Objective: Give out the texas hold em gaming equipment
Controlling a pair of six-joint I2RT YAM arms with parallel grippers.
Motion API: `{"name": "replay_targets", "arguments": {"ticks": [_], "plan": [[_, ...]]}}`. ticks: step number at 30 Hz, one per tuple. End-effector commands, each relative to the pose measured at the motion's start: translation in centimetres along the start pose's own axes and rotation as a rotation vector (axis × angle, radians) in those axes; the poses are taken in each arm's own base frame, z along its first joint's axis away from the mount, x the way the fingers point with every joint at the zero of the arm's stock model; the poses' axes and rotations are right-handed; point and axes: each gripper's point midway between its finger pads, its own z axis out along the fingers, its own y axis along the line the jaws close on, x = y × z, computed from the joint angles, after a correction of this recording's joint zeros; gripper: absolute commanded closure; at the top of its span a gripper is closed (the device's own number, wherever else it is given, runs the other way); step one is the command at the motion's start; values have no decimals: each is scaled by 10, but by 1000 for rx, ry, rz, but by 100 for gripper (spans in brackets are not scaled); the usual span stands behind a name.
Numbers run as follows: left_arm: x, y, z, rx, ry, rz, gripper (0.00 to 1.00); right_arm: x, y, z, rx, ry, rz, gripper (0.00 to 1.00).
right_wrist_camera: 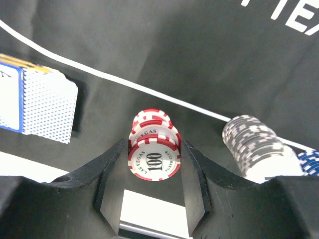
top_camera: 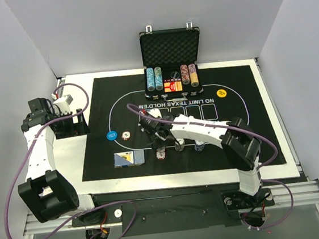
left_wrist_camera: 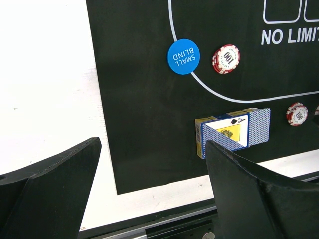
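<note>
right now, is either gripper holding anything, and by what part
The right gripper pinches the red chip stack by its striped edges; the left gripper is open, empty.

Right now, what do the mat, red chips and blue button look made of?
Mat: matte black fabric or felt; no glare, printed white lines. Red chips: hard plastic or clay composite; molded striped edges, printed label. Blue button: smooth plastic, probably; flat, printed text.

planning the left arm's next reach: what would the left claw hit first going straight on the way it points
Probably the bare black mat near its edge, not the card deck, which sits off to one side; depth unclear.
</note>
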Motion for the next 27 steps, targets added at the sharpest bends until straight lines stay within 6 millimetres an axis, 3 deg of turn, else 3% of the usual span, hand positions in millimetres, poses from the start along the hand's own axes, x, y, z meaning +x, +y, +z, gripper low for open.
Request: {"name": "replay_targets", "arguments": {"ticks": [1, 4, 10, 13, 20, 24, 27], "plan": [[-12, 0, -8, -8, -58, 30, 3, -34, -22, -29, -14, -33, 75, 75], [-13, 1, -8, -11, -60, 30, 3, -56, -42, -37, -2, -52, 118, 75], [-13, 2, -5, -9, -53, 31, 3, -98, -113, -41, 59, -55, 257, 75], [-12, 4, -4, -12, -46, 25, 3, -112, -159, -41, 96, -64, 353, 75], [-11, 8, 1, -10, -29, 24, 3, -113, -267, -22, 220, -23, 572, 75], [-12, 9, 3, -8, -21, 24, 3, -114, -312, -10, 268, -14, 650, 75], [-12, 11, 6, -5, -7, 25, 3, -119, -334, -2, 288, -11, 686, 75]]}}
